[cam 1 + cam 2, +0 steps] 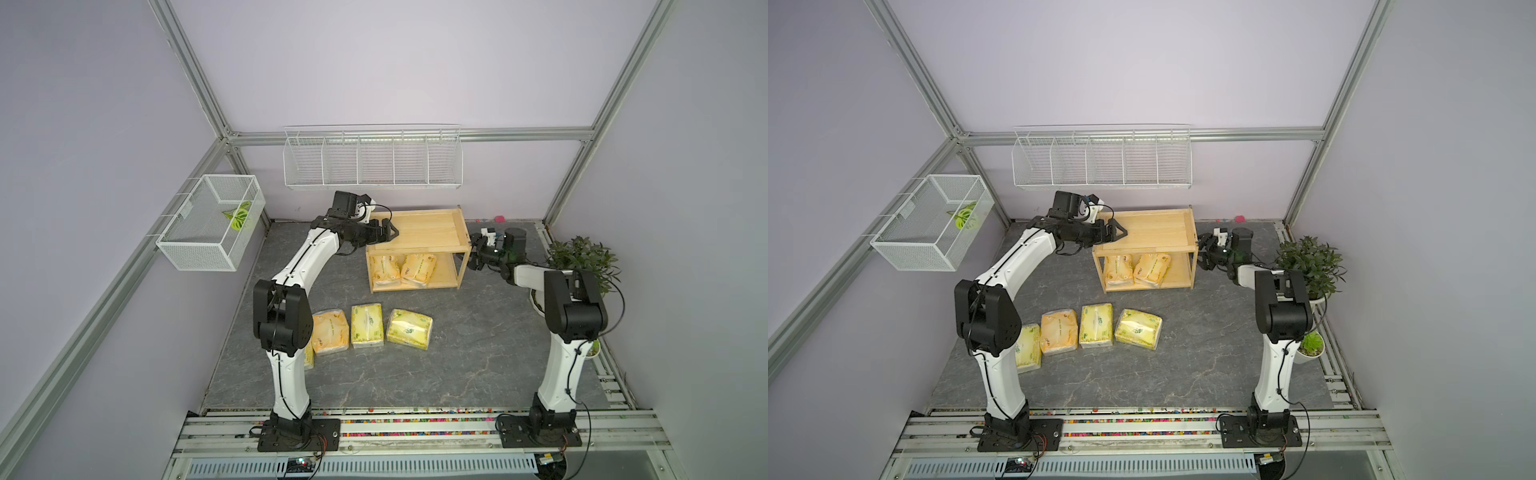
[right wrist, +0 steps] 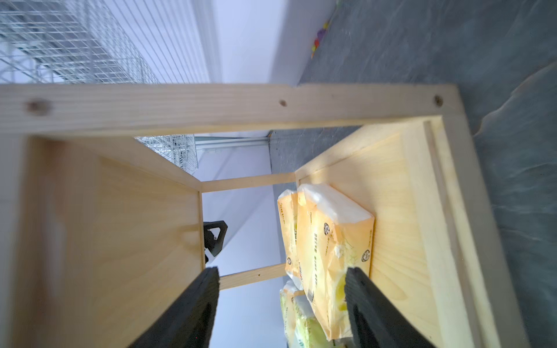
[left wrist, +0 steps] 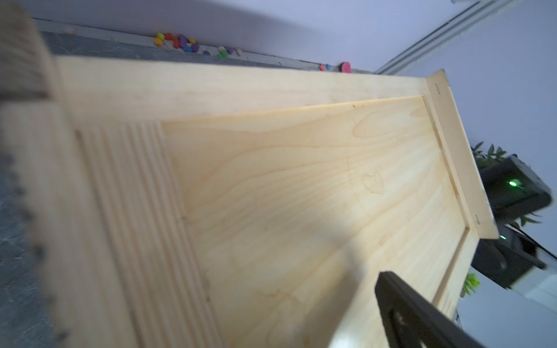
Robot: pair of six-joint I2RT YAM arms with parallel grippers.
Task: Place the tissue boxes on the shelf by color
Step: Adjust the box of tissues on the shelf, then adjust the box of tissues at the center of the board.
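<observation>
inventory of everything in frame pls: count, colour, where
orange tissue packs: 3, orange; two on shelf's lower tier, one on table
yellow-green tissue packs: 3, pale yellow-green; on table, one partly hidden
shelf: 1, light wood; back of table
wire rack: 1, white; back wall
mesh basket: 1, white; left wall, green leaf inside
potted plants: 2, green; table's right edge
small bits: many, mixed colours; table's back edge
table: 1, grey stone pattern
left jaws: black, open, over shelf's top tray
right jaws: black, open, at shelf's right end, lower-tier level
</observation>
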